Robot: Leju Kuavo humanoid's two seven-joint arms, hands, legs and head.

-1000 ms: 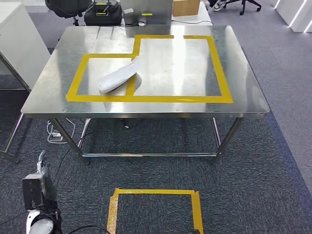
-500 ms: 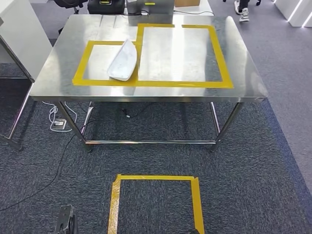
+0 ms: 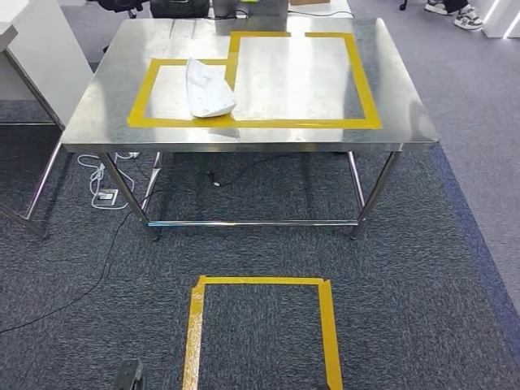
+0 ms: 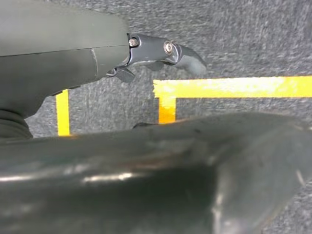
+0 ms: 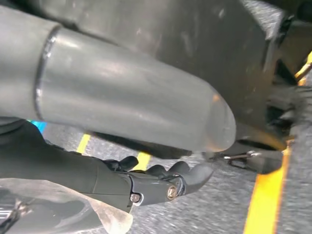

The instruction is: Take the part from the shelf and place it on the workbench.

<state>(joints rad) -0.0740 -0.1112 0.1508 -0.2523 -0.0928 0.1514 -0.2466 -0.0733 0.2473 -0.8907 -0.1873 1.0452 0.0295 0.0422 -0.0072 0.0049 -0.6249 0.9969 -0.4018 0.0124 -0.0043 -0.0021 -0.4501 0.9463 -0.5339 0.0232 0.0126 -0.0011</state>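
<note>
White part already on the steel workbench, arms hanging.

Part (image 3: 208,89) lay upper left of the frame on the workbench (image 3: 398,122), inside the smaller yellow tape outline (image 3: 142,99). It looked like a thin, light, stiff moulded shell, probably slippery; its edge seemed the best hold. Left hand (image 4: 162,53) and right hand (image 5: 162,183) held nothing, fingers loosely extended.

One white part (image 3: 208,89), one steel workbench (image 3: 405,114).
</note>
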